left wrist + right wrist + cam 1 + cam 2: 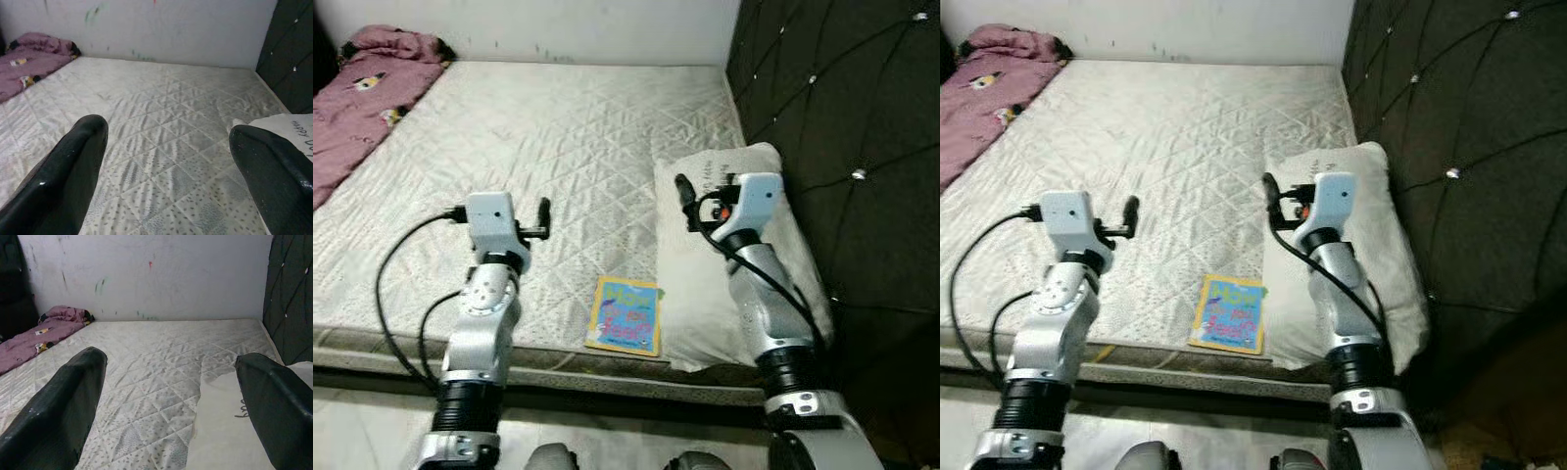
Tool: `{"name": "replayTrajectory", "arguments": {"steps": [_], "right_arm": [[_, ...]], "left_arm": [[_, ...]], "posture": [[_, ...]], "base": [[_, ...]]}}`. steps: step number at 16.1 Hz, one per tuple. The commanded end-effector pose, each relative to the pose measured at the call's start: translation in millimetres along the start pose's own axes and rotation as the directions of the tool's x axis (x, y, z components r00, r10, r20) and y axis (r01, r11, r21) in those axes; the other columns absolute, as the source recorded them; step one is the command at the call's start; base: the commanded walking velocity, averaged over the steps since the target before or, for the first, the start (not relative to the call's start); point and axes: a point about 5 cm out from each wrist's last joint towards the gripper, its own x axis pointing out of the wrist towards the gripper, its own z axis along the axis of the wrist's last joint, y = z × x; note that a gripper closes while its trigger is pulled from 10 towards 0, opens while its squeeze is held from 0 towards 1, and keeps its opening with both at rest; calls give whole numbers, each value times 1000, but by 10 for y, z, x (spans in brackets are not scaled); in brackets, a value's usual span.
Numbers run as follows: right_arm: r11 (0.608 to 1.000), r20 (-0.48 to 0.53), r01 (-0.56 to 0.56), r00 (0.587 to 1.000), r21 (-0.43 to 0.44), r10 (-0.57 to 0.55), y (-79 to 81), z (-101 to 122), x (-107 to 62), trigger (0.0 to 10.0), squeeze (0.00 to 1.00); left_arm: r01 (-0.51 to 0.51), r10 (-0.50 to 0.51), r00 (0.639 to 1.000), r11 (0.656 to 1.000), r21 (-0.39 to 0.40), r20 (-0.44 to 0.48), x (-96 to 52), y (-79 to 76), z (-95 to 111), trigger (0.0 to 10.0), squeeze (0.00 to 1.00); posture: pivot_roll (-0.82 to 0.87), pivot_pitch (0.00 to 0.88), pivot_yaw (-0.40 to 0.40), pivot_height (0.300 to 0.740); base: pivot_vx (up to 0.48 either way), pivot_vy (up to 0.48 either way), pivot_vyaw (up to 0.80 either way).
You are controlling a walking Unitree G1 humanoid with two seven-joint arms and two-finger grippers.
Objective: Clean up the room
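A colourful children's book (626, 315) lies flat on the quilted white mattress (558, 127), near its front edge and just left of a white pillow (685, 284). A crumpled pink blanket (362, 98) lies at the far left of the bed. My left gripper (543, 209) hovers open over the mattress, left of and beyond the book. My right gripper (687, 201) hangs open above the pillow's inner edge. Both wrist views show the fingers (73, 161) (68, 396) spread wide with nothing between them.
A dark tufted headboard (852, 147) rises along the bed's right side, close to my right arm. A marked white wall (146, 274) closes the far end. The mattress's front edge (607, 377) runs just before my body, with pale floor below.
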Motion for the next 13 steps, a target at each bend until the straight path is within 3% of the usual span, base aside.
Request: {"name": "replayTrajectory", "arguments": {"steps": [1, 8, 9, 10, 11, 13], "right_arm": [[1000, 5, -17, 1000, 6, 17, 74, 20, 16, 10000, 0], [1000, 6, -24, 1000, 6, 24, 75, 21, 12, 10000, 0], [1000, 8, -25, 1000, 6, 25, 73, 23, 14, 1020, 0], [1000, 7, -25, 1000, 5, 25, 73, 24, 15, 1882, 0], [1000, 4, -24, 1000, 1, 24, 75, 21, 15, 10000, 0], [1000, -1, -27, 1000, -5, 27, 73, 14, 21, 10000, 0]], "left_arm": [[-26, 26, 1000, 1000, 8, -11, 3, 87, -3, 10000, 0], [-33, 33, 999, 999, -6, -16, -2, 93, -9, 10000, 0], [-35, 35, 999, 999, -9, -16, 0, 95, -7, 10000, 0], [-36, 36, 999, 999, -10, -16, 0, 96, -7, 10000, 0], [-38, 38, 999, 999, -11, -16, -3, 103, -8, 10000, 0], [-40, 40, 999, 999, -13, -17, 3, 100, -9, 10000, 0]], "posture": [[-78, 0, 17, 740], [-79, 0, 14, 740], [-78, 0, 11, 740], [-78, 0, 11, 740], [-78, 0, 11, 740], [-77, 0, 9, 740]], "base": [[0, 480, 0], [0, 480, -688], [0, 480, -444], [0, 480, -425], [0, 480, 0], [0, 480, 0]]}}
